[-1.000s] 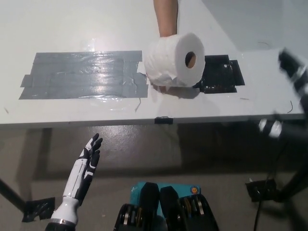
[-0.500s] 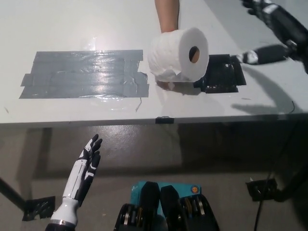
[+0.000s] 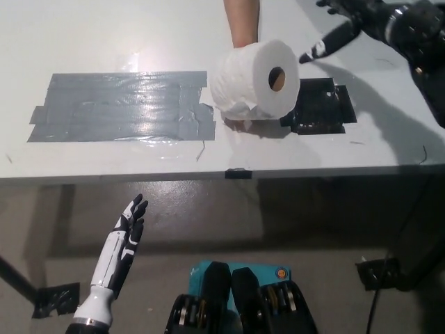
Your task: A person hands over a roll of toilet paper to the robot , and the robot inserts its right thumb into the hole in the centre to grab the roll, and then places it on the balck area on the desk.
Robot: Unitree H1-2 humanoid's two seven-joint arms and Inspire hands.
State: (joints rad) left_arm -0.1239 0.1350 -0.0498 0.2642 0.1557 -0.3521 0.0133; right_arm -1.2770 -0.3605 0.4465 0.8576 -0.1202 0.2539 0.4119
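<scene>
I am watching the right hand (image 3: 348, 21) reaching in from the upper right, over the far side of the desk (image 3: 104, 42), with its fingers spread apart and holding nothing; one pale-tipped finger (image 3: 321, 47) is pointing down and to the left, and the rest of the hand is running into the top edge of the view, so I am not seeing all of it. Just to the left of that fingertip, and not touching it, the toilet paper roll (image 3: 254, 80) is hovering above the desk with its hole facing me. A person's forearm (image 3: 241, 21) is coming down from the top edge behind the roll, and the person's hand is almost wholly hidden by the paper, with only a bit peeking out underneath. Below the right hand, the black area (image 3: 321, 108) is lying on the desk, its left part covered by the roll. Farther left a grey tape patch (image 3: 118, 108) is glaring under the light. The left hand (image 3: 127, 233) is resting low, in front of the desk edge, fingers straight and apart, gripping nothing.
</scene>
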